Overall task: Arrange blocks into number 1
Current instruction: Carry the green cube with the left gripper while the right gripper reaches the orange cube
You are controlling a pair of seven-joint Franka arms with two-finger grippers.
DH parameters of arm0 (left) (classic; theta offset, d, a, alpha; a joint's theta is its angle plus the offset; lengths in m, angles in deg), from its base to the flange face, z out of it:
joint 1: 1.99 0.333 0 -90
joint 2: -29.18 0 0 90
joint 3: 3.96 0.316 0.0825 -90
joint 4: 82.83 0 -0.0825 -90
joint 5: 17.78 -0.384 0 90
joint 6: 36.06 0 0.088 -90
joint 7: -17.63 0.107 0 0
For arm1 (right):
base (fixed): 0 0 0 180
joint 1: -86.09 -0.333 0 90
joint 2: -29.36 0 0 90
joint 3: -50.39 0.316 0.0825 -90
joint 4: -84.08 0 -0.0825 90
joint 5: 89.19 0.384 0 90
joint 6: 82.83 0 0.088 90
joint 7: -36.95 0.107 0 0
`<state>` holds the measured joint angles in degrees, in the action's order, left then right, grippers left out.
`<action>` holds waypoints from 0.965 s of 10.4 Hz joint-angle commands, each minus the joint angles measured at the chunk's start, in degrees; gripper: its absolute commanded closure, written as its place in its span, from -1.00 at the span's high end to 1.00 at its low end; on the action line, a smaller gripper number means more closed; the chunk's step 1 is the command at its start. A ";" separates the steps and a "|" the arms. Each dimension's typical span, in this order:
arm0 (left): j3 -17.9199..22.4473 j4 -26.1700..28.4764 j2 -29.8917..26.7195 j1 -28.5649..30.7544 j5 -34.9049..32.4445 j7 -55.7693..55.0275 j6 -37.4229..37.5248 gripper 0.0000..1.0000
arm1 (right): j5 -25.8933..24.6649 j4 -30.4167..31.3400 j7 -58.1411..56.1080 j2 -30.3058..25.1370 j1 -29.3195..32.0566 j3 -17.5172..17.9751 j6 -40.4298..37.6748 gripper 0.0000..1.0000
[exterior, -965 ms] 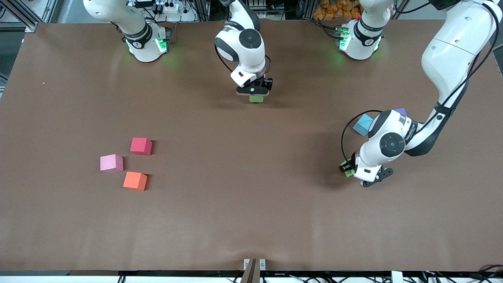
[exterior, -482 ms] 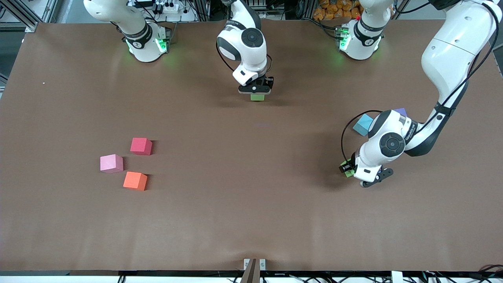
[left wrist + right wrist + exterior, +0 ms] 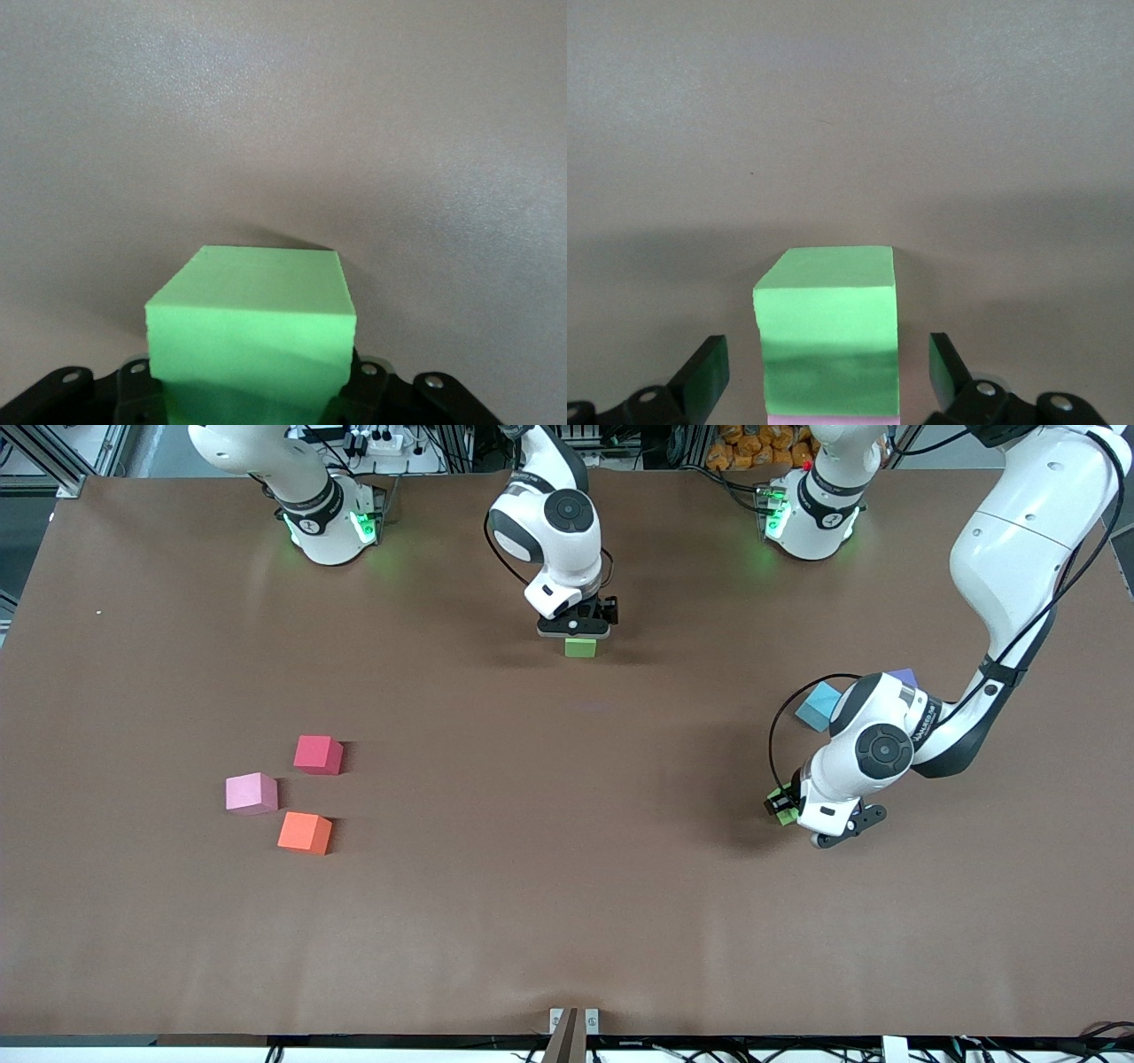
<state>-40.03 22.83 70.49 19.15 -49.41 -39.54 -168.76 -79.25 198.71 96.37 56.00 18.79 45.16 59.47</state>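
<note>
A brown worktop (image 3: 567,921) seen from a high camera facing two white robot arms.

The right gripper (image 3: 574,627) hangs low over the middle of the worktop, close to the robots' bases. Its jaws are open. In the right wrist view its two dark fingers (image 3: 704,376) stand on either side of a green block (image 3: 827,350), with a gap between each finger and the block. This green block (image 3: 580,646) sits on the worktop directly under the gripper.

The left gripper (image 3: 782,806) is over bare worktop toward the left arm's end of the table, pointing almost straight down. Its jaws are closed on a second green block (image 3: 784,812). In the left wrist view this second green block (image 3: 252,332) fills the lower middle of the picture and throws a soft shadow on the surface past it.

A light blue block (image 3: 819,705) lies on the worktop close to the left arm's wrist. A purple block (image 3: 904,677) lies near it, mostly hidden by that arm.

Toward the right arm's end of the table lie three blocks close together, not touching: a red block (image 3: 318,754), a pink block (image 3: 252,793) and an orange block (image 3: 305,833). The orange one is nearest the front camera.
</note>
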 commanded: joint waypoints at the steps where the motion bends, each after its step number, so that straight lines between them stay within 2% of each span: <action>1: -0.49 -0.37 -0.09 -0.04 -1.42 0.13 0.25 -1.00 | 0.16 0.42 1.40 -2.88 0.32 -0.22 -0.09 1.00; 3: -0.49 -0.20 -0.36 -1.70 -1.42 -0.22 0.52 -1.00 | -1.49 2.43 1.85 -8.41 5.22 -0.13 -1.14 1.00; 4: -0.58 -0.28 -0.44 -2.49 -1.33 -0.49 0.61 -1.00 | -6.38 3.84 1.76 -11.48 9.86 0.65 -2.80 1.00; 6: -0.58 -0.63 -1.23 -5.12 -1.33 -3.64 0.78 -1.00 | -12.29 3.94 1.23 -14.93 20.40 5.12 -6.84 1.00; 8: -0.58 -0.64 -1.93 -8.72 -1.15 -7.32 0.96 -1.00 | -13.46 3.94 -1.91 -17.65 30.78 8.56 -8.78 1.00; 10: -0.58 -0.64 -2.03 -13.38 -0.98 -11.98 1.04 -1.00 | -13.55 3.94 -10.59 -20.03 41.76 10.50 -10.11 1.00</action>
<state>-41.15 22.08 69.79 9.04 -49.41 -47.47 -168.67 -91.57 200.62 90.58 39.33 52.86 52.84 50.08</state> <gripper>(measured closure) 0.374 0.000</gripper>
